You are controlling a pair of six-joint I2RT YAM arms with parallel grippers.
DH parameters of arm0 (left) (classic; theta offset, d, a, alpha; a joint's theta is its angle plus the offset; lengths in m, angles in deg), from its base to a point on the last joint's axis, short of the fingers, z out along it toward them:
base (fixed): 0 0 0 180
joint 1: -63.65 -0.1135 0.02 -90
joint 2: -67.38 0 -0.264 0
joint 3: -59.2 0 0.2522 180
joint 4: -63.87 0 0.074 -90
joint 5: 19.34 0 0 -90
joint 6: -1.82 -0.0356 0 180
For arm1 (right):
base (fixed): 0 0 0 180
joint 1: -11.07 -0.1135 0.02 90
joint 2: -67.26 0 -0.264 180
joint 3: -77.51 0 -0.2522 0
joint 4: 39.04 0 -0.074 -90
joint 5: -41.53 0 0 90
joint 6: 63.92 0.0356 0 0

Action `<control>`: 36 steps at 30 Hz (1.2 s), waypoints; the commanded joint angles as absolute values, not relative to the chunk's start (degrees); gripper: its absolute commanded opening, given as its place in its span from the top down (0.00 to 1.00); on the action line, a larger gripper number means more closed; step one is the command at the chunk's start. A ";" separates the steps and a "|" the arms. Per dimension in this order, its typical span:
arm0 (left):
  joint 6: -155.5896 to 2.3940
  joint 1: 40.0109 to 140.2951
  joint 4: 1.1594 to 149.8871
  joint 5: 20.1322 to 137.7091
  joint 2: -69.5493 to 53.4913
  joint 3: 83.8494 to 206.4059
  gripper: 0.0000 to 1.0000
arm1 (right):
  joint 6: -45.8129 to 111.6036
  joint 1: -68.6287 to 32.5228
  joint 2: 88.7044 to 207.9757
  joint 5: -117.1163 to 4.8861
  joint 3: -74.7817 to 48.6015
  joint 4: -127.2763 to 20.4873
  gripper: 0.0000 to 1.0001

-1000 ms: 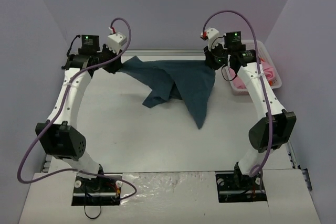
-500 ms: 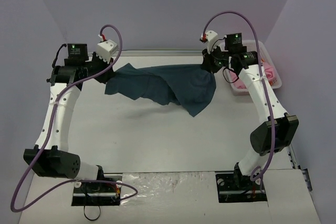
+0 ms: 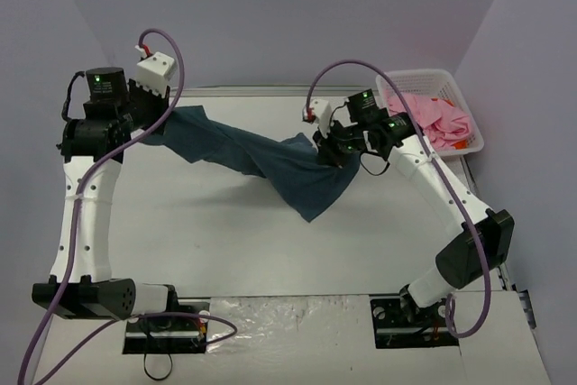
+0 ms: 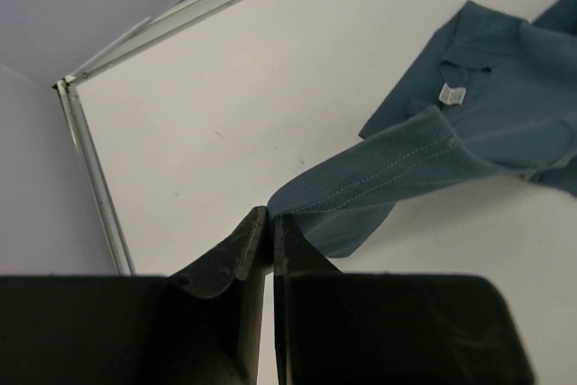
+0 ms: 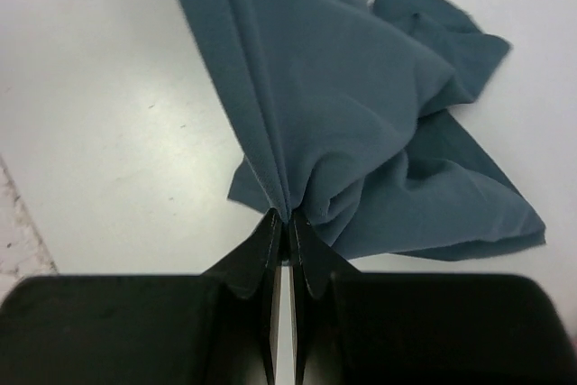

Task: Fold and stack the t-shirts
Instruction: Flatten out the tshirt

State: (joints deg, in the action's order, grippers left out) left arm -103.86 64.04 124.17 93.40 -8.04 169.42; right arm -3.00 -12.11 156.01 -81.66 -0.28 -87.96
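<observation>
- View from top: teal-blue t-shirt (image 3: 261,158) strung diagonally across far half of table (image 3: 225,241), from left hand (image 3: 160,128) at far left to right hand (image 3: 335,152) nr centre-right. Cloth bunched & twisted betw. the two, w/ a pointed tail drooping toward near side below right hand. Pink t-shirt (image 3: 433,116) heaped in white lattice basket (image 3: 424,74) at far right corner, well apart from the teal one. Left arm reared up high, right arm stretched in low.
- Left wrist: left hand's fingers pressed together, clamped on a stitched hem edge of teal-blue t-shirt. Cloth runs away to the upper right, where the rest lies rumpled on table. Small white tag (image 4: 450,94) shows at the collar. Metal rail (image 4: 90,178) edges table at left, meeting the wall corner.
- Right wrist: right hand's fingers shut tight on a gathered pinch of teal-blue t-shirt. Folds fan out from the pinch, one taut band going up-left, looser bulk spread to the right on table. Can't tell which part of the shirt is pinched here.
</observation>
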 commanded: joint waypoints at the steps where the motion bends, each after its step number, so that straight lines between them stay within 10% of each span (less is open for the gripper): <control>1: -100.93 61.54 119.91 81.65 -7.67 175.87 0.98 | -5.73 -17.11 153.22 -77.30 -3.81 -95.07 1.00; 24: -93.36 63.04 119.46 88.94 -7.51 186.69 0.98 | -9.96 -4.84 152.42 -67.36 6.38 -93.40 1.00; 28: -93.62 63.04 119.29 89.82 -6.63 184.94 0.98 | -14.43 -5.80 152.51 -76.76 6.46 -99.90 0.44; 36: -93.98 68.83 118.68 90.52 -5.84 178.27 0.98 | -10.75 -7.47 161.28 -82.92 14.19 -99.64 0.26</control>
